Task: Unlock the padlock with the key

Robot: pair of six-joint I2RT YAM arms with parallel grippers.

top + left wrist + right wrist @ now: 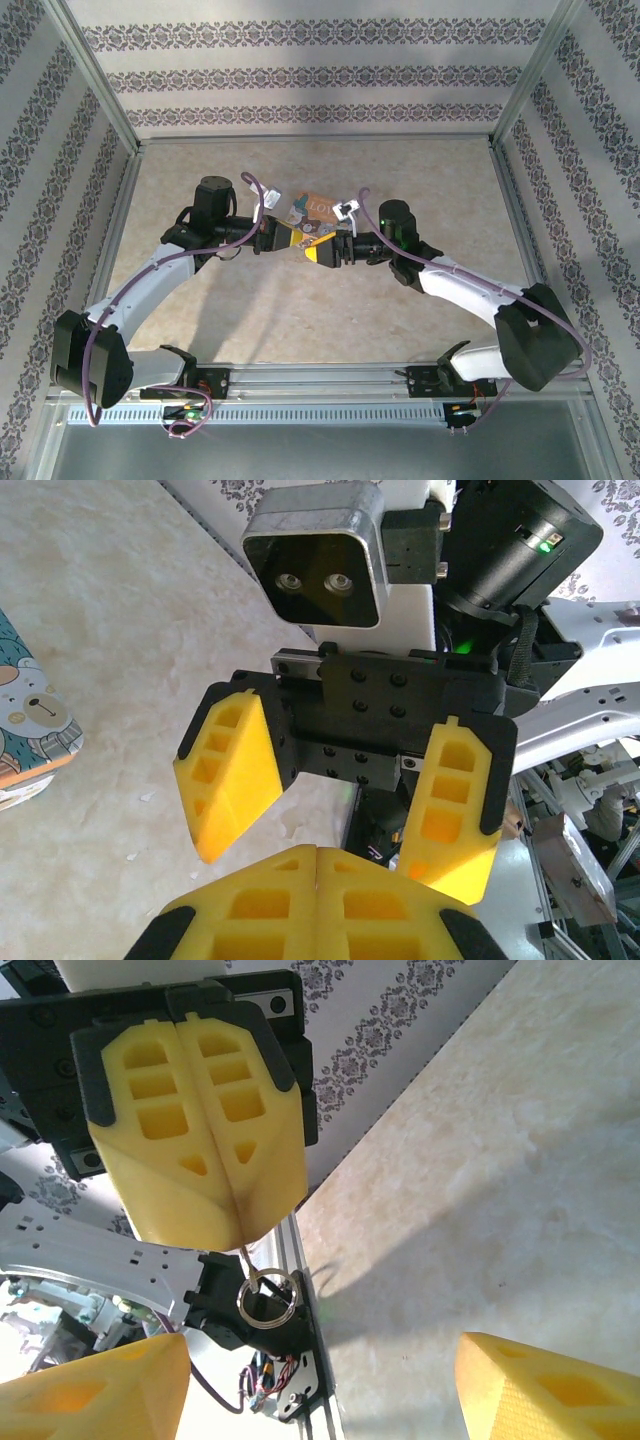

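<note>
1. Your left end effector [243,1225] is clenched. Its two yellow pads [190,1110] are pressed flat against each other along their whole length.
2. Look at the tip of the left end effector in the right wrist view. A thin metal stem, the part of the key [245,1258] that shows, pokes out from the seam between the pads. A small split key ring [266,1296] hangs from the end of the stem. The key's head is hidden between the pads, so you cannot check its colour.
3. Your right end effector [322,252] is released, with its yellow fingers [228,770] spread well apart. It faces the left end effector almost tip to tip, just beside it, and the key ring hangs between the two.
4. From the left wrist camera you see the right end effector head-on. Its open fingers frame the tip of the left end effector on both sides without touching it.
5. A printed box [312,208] rests on the counter [420,180] just beyond the left end effector, on the side away from the arm bases. Neither set of fingers touches it.
6. The box lies with its printed face up. The overhead view shows orange-brown with pale lettering, and the left wrist view shows a cartoon bear on a teal ground at that picture's left edge.
7. In the overhead view the left end effector sits near the middle of the counter, and both arms bend inward to meet there.
</note>
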